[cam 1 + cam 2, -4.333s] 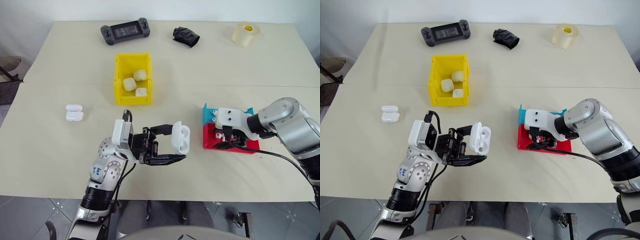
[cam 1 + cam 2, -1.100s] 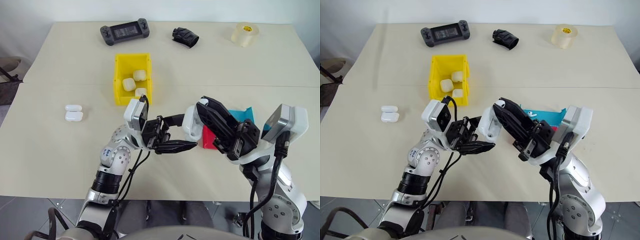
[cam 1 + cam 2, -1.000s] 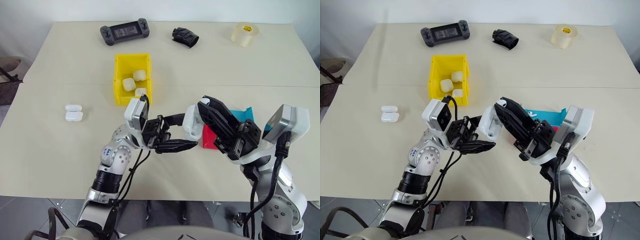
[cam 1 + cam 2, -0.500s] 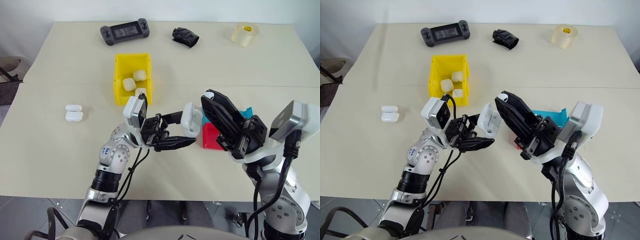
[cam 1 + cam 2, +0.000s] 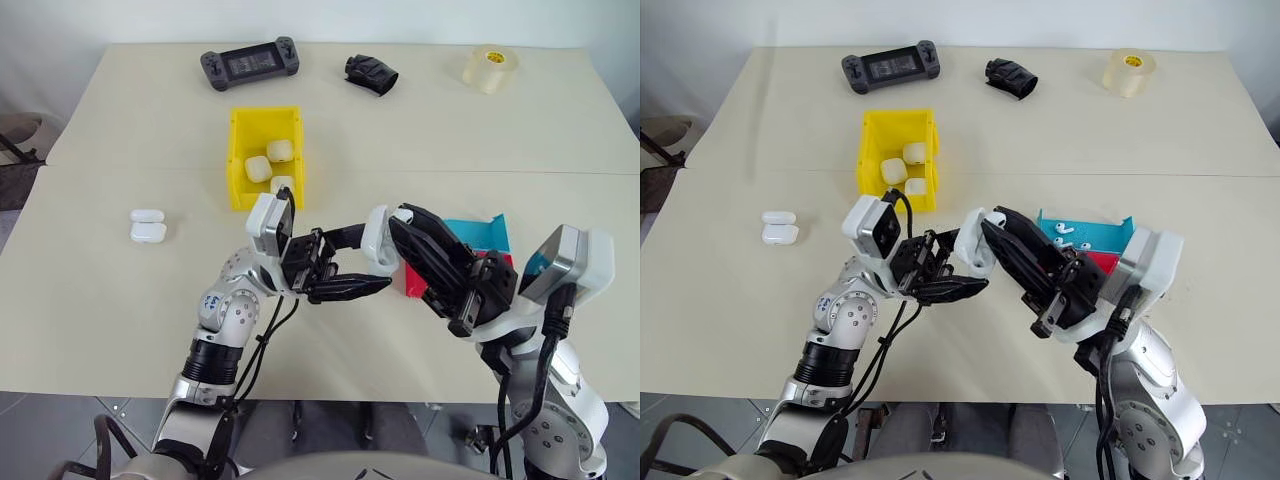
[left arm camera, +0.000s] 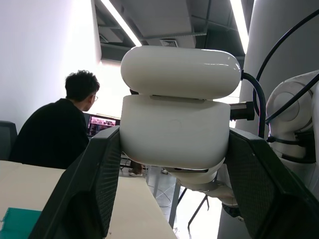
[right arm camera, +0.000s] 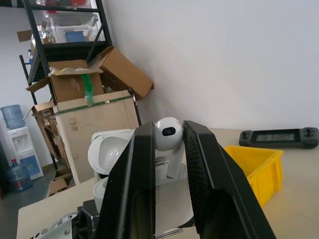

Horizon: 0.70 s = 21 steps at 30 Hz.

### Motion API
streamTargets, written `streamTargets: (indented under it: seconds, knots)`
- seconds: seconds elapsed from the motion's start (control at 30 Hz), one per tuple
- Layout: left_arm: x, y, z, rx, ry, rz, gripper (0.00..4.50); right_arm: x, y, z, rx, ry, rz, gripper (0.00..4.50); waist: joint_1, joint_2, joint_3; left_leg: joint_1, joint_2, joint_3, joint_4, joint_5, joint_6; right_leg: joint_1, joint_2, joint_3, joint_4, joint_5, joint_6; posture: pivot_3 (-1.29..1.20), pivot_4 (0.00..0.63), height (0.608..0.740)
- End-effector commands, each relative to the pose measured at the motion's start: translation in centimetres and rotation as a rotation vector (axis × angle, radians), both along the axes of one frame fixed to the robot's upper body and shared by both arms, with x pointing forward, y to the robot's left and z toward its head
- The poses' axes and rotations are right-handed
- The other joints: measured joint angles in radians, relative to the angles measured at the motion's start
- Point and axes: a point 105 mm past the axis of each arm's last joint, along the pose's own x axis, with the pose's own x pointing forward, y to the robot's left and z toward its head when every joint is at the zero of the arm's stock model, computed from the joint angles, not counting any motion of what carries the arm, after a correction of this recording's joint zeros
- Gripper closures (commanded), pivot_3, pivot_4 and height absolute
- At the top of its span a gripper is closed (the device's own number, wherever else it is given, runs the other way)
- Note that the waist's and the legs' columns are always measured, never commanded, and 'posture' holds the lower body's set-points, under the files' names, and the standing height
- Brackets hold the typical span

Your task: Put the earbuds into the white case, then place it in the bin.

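My left gripper point(image 5: 377, 258) is shut on the white case point(image 5: 376, 236), held above the table's middle with its lid point(image 6: 180, 71) flipped open. My right gripper point(image 7: 167, 130) is shut on one earbud point(image 7: 167, 134), a glossy white bud with a short stem. Its fingertips sit right at the case's open top point(image 7: 113, 153); I cannot tell whether the bud touches the case. More earbuds point(image 5: 1060, 232) lie in the blue tray point(image 5: 480, 232). The yellow bin point(image 5: 236, 160) stands behind the left gripper and holds three white cases.
A red tray point(image 5: 414, 282) lies under my right arm beside the blue one. One more white case sits open at the left. A game controller point(image 5: 250, 63), a black object point(image 5: 371, 73) and a tape roll point(image 5: 491, 67) line the far edge. A person point(image 6: 55, 134) sits beyond the table.
My right arm has moved well up and turned, uncovering more of the blue tray. The fingertips with the earbud are now at the case's opening. The left gripper has moved a little.
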Motion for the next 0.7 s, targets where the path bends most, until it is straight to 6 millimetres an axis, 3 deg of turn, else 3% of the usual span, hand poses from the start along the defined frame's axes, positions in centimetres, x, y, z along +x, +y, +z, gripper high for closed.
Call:
streamTargets:
  seconds: [0.03,0.7]
  knots:
    - [0.0,0.2,0.9,-0.044,-0.032,0.01,1.73,-0.4,0.0,-0.6,-0.011,0.014,0.015,4.03,0.0,0.0,0.0,0.0,0.0,0.0,0.0,0.0,0.0,0.0,0.0,0.0,0.0,0.0,0.0,0.0,0.15,0.74]
    - [0.4,0.4,0.8,-0.054,-0.036,0.042,1.73,-0.9,-0.4,-1.8,-0.152,-0.003,0.054,4.03,0.001,0.0,0.0,0.0,0.0,0.0,0.0,0.0,0.0,0.001,0.0,0.0,-0.001,0.0,0.0,0.0,0.15,0.74]
